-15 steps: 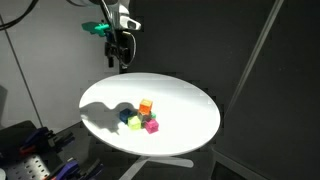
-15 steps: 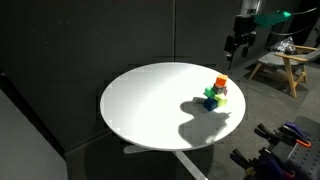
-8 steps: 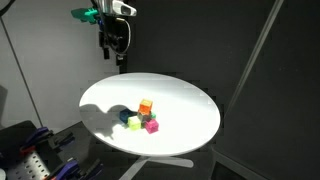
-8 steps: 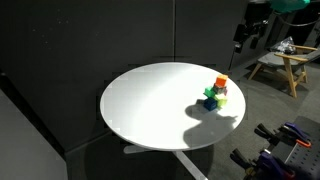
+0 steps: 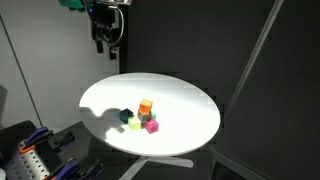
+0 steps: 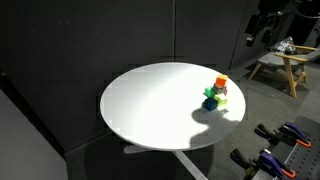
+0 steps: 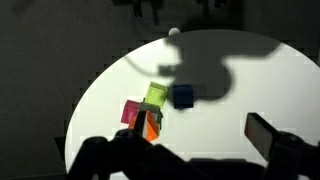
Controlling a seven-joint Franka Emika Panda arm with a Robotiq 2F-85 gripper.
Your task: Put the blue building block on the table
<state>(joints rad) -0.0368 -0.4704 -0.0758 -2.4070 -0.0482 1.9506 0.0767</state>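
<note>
Gripper hangs high, above the tabletop, carrying nothing. In the wrist view its fingers show as dark shapes, well apart. The blue block sits on the white top, just beside the green block. The pink block and orange block bunch up on green's other side. In an exterior view the whole bunch lies near the tabletop's right edge, blue block nearest the camera.
</note>
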